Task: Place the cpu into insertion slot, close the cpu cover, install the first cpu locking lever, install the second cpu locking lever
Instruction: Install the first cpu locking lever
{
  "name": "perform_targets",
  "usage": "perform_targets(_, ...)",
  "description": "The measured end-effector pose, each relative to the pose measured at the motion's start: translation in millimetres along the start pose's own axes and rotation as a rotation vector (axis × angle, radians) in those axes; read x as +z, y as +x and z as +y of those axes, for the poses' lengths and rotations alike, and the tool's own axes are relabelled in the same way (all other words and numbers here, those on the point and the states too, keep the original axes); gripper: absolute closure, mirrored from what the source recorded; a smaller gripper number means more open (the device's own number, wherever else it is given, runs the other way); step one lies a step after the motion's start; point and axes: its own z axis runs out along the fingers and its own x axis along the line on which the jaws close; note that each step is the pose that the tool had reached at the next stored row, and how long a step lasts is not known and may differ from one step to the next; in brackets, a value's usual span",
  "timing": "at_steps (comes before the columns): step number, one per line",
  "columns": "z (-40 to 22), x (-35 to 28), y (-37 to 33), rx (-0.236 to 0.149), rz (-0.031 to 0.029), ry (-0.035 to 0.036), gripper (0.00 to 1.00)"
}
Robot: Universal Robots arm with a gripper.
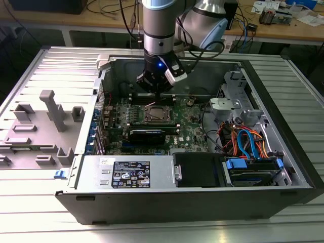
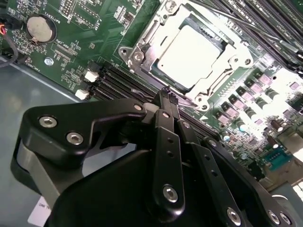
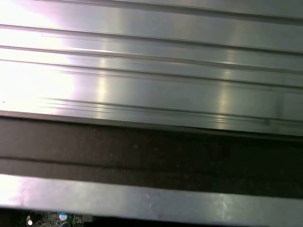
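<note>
We found the arm's gripper (image 1: 156, 92) poised above the motherboard (image 1: 190, 132) inside an open computer case (image 1: 283, 152) that lay on a ribbed metal table (image 1: 45, 212). In the second wrist view its black fingers (image 2: 166, 106) stood pressed together with nothing between them, their tips just beside the edge of the socket. The cpu (image 2: 190, 55), a pale silvery square, sat in the insertion slot (image 2: 176, 84), and the cpu cover (image 2: 156, 45) lay flat around it, framing the chip through its square window. We could not tell from either picture how the locking levers stood. In the exterior view the socket (image 1: 154, 114) lay directly below the gripper, with long black memory slots (image 1: 147, 134) just beside it. A round coin battery (image 2: 39, 27) sat well apart from the socket in the second wrist view. A grey plastic fixture (image 1: 50, 119) rested on the table to the exterior view's left of the case, and blue and orange cables (image 1: 246, 142) curled near the drive bay on the exterior view's right.
</note>
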Motion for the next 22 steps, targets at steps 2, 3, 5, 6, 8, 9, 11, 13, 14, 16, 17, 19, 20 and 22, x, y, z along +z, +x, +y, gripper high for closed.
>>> perform_targets(2, 0.3, 1.4, -2.1, 0.000, -0.0002, -0.0002, 0.89)
perform_targets(3, 0.3, 2.0, -2.7, 0.000, -0.0002, -0.0003, 0.89)
perform_targets(5, 0.3, 3.0, -3.7, 0.000, -0.0001, -0.0001, 0.89)
perform_targets(6, 0.4, 3.4, -4.2, 0.000, -0.0001, -0.0001, 0.89)
perform_targets(8, 0.4, 5.4, -6.3, 0.000, 0.0000, -0.0001, 0.89)
perform_targets(9, 0.5, 6.0, -7.0, 0.000, -0.0001, 0.0000, 0.89)
perform_targets(11, 0.5, 7.3, -8.6, 0.001, -0.0001, -0.0001, 0.89)
perform_targets(13, 0.5, 8.5, -10.0, 0.001, -0.0001, -0.0001, 0.89)
perform_targets(14, 0.5, 9.2, -10.5, 0.002, -0.0001, -0.0001, 0.89)
perform_targets(16, 0.6, 10.6, -12.0, 0.003, -0.0001, 0.0000, 0.89)
perform_targets(17, 0.6, 11.3, -12.7, 0.004, -0.0001, -0.0001, 0.89)
perform_targets(19, 0.4, 13.3, -14.7, 0.005, -0.0001, 0.0000, 0.89)
perform_targets(20, 0.4, 13.9, -15.1, 0.005, -0.0001, 0.0000, 0.89)
perform_targets(22, 0.4, 15.0, -15.6, 0.006, -0.0001, 0.0001, 0.89)
